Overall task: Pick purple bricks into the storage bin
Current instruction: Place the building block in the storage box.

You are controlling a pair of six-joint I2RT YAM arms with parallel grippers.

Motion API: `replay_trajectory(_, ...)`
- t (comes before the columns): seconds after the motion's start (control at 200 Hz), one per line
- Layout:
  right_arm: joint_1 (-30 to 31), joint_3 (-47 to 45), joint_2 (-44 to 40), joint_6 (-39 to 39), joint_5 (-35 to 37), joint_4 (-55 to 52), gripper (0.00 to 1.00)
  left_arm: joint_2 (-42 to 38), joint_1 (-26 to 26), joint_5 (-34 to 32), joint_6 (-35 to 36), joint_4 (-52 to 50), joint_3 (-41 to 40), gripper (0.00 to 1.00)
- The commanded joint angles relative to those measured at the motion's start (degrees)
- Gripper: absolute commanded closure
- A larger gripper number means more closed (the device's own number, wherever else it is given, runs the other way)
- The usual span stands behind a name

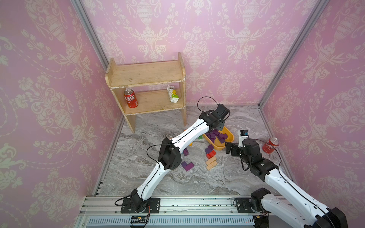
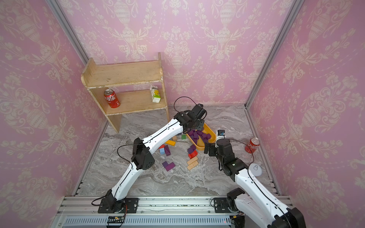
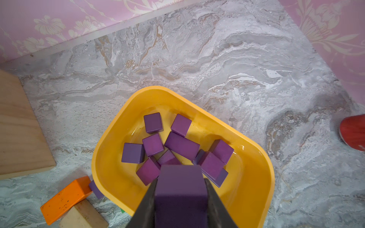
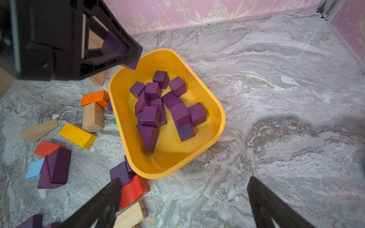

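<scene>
The left forearm [image 1: 189, 134] is covering much of the scatter in both top views. The blocks under it are showing only as slivers, and a green block [image 2: 183, 136] is peeking out beside it. The storage bin [image 1: 218, 147] is sitting half masked by the left wrist there, so its shelf-side end is not readable. The held purple brick [image 3: 180, 189] is hardly showing from above. The left wrist view is giving it best, though its lower part is running off the frame. A red can [image 3: 353, 132] is being cut by that frame's edge. One purple brick [image 3: 95, 189] is lying between the bin's outer wall and an orange block [image 3: 65, 199], mostly hidden.

The left gripper [image 3: 180, 182] is clamping the held brick between both fingers, hanging it over the bin's end nearest the wooden shelf [image 1: 146, 75] — above the rim, clear of the pile. About a dozen purple bricks [image 4: 167, 106] are lying heaped inside the bin.

The right gripper [image 4: 184, 180] is standing spread wide with nothing between its fingers, just outside the bin's opposite end — its height over the marble floor [image 1: 177, 181] is hard to judge. Loose purple bricks [image 1: 187, 165] are lying out on that floor, apart from the bin. Two more [image 4: 122, 171] are sitting against the bin's wall beside a red block [image 4: 132, 189].
</scene>
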Motion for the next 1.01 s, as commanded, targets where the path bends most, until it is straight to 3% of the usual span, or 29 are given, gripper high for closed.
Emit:
replay_trajectory(0.0,0.3,-0.3,-2.3,0.8,1.8,-1.7,0.0,2.2,1.5,-0.3,-0.5,-3.4,1.3,0.72)
replay_trajectory(0.49,0.2,-1.4,-3.3,0.6,2.2,-0.8,0.0,7.7,4.4,1.5,-1.9,-3.9,7.4,0.68)
replay_trajectory(0.565,0.2,-1.4,-3.2,0.5,2.3,-0.9,0.0,7.8,4.4,1.4,-1.9,-4.0,7.3,0.59)
replay_trajectory(0.69,0.2,-1.5,-2.8,0.7,1.8,-0.5,0.0,7.8,4.4,0.6,-1.1,-4.3,7.3,0.28)
replay_trajectory(0.786,0.2,-1.5,-2.8,0.6,2.0,-0.6,0.0,7.5,4.4,0.6,-0.7,-4.5,7.3,0.21)
replay_trajectory(1.001,0.2,-1.2,-2.8,-0.1,2.2,-0.9,0.0,6.3,4.5,-1.4,0.6,-4.8,7.3,0.17)
